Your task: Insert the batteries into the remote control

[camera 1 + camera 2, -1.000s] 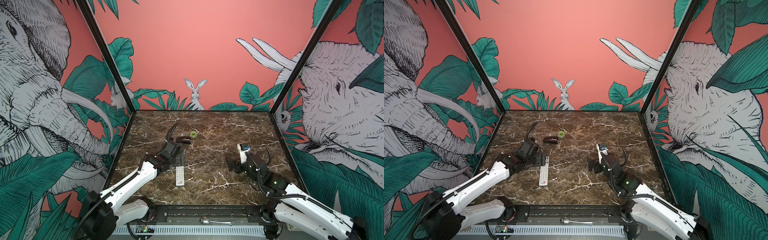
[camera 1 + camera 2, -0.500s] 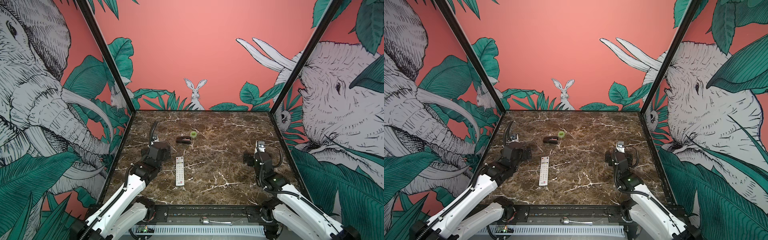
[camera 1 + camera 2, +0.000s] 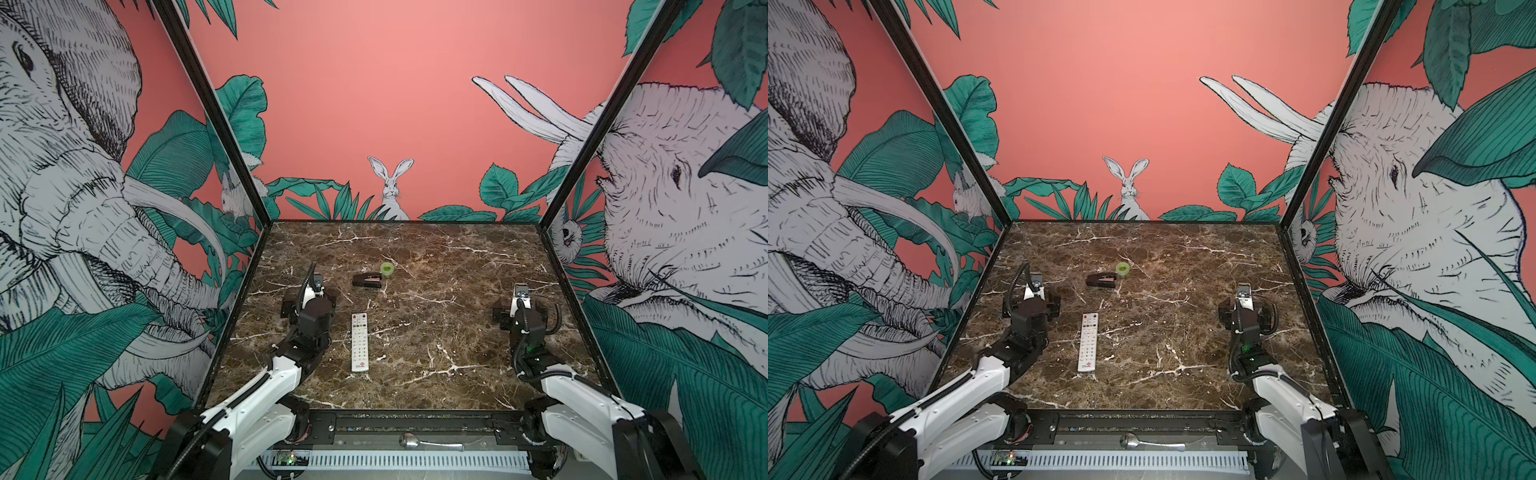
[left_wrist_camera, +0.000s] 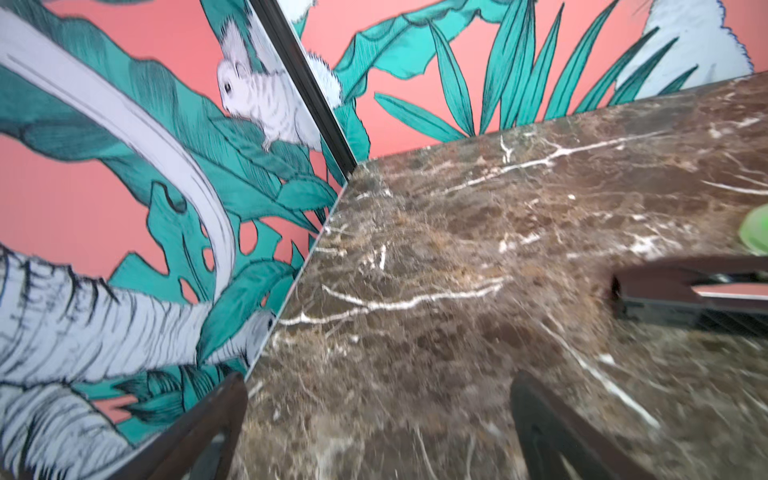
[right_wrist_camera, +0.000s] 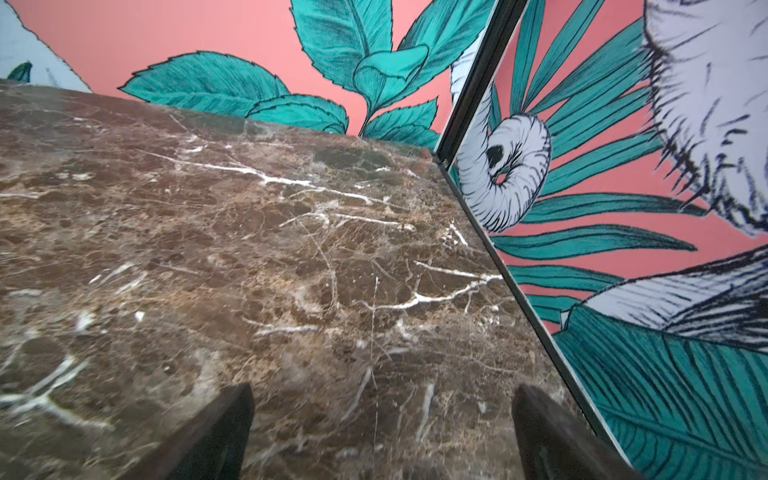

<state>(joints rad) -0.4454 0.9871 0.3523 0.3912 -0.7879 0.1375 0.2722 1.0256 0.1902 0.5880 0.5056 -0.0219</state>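
The remote control [image 3: 360,342] [image 3: 1088,341] lies button side up on the marble table, lengthwise front to back, its red logo at the near end. No batteries show in any view. My left gripper [image 3: 309,302] [image 3: 1030,305] hovers to the left of the remote, apart from it. In the left wrist view it [image 4: 378,390] is open over bare marble. My right gripper [image 3: 519,311] [image 3: 1245,309] is far to the right near the side wall. The right wrist view shows it [image 5: 382,399] open with nothing between its fingers.
A black stapler-like object [image 3: 367,280] [image 4: 685,291] and a small green tape roll [image 3: 387,268] [image 3: 1122,268] sit behind the remote. Patterned walls close in the table on the left, back and right. A metal spoon [image 3: 428,444] rests on the front rail.
Both arms have drawn back from the middle: the left gripper moved left off the remote and opened wider, while the right gripper moved right toward the wall. The remote has not moved.
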